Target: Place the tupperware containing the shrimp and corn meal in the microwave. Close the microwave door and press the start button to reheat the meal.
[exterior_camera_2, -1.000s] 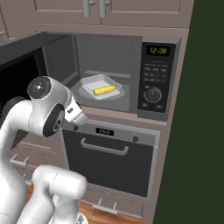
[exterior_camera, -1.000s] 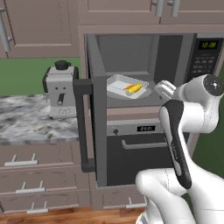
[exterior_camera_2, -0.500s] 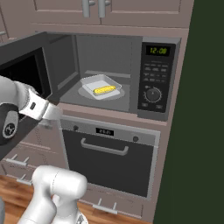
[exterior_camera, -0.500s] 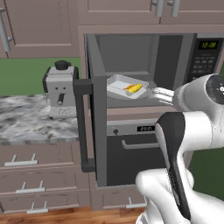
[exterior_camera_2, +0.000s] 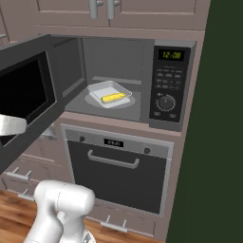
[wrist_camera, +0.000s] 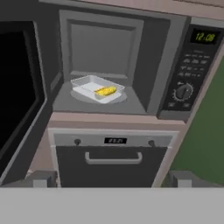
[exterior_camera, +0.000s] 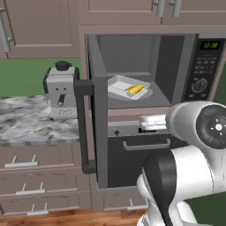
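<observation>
A simulated kitchen with a built-in microwave (exterior_camera: 176, 66) set in a tall cabinet above an oven (exterior_camera_2: 118, 166). The microwave door (exterior_camera: 99, 128) stands swung wide open to the left, its thick black vertical handle (exterior_camera: 81, 126) facing the room. Inside, on the round turntable, rests the tupperware (exterior_camera_2: 110, 93), a shallow white tray, with the yellow corn (exterior_camera_2: 114, 97) lying in it; the shrimp is too small to make out. In the hand view the tupperware (wrist_camera: 97, 88) sits in the middle of the cavity, with the black button panel (wrist_camera: 190, 65), green display and round dial to its right. The gripper (wrist_camera: 111, 179) hangs back from the microwave, in front of the oven, its two fingertips (wrist_camera: 41, 178) set wide apart and holding nothing. To the left of the open door, a grey coffee machine (exterior_camera: 61, 90) stands on a marble counter (exterior_camera: 26, 121), with drawers beneath it.
</observation>
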{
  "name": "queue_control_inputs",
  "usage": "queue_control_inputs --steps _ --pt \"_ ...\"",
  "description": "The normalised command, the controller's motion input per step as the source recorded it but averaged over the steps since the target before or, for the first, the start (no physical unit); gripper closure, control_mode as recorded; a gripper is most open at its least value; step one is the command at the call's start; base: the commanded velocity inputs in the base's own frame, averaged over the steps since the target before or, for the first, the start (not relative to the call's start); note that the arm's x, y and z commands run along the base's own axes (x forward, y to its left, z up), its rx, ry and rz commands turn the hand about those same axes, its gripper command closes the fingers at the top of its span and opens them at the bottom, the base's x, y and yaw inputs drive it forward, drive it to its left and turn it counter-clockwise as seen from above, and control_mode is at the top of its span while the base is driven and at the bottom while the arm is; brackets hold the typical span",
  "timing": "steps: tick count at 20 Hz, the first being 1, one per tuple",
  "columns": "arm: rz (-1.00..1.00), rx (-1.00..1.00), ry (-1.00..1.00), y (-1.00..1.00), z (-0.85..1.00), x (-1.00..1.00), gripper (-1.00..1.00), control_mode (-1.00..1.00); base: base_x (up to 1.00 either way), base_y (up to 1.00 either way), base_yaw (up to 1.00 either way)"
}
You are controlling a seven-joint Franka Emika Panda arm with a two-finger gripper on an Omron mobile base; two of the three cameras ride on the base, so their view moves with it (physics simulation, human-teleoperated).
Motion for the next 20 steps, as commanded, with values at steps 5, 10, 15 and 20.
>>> queue_control_inputs --steps 5,10,15,20 --pt "0.03 -0.31 -0.03 0.73 0.07 -0.48 -1.0 -1.0 0.0 0.0 0.0" --pt "0.0 -0.3 0.0 0.77 0.01 0.0 -1.0 -1.0 0.0 0.0 0.0" --pt "-0.04 -0.27 0.0 0.71 0.0 0.0 -1.0 -1.0 0.0 0.0 0.0" --pt "-0.05 -0.27 0.03 0.8 -0.05 0.0 -1.0 -1.0 0.0 0.0 0.0"
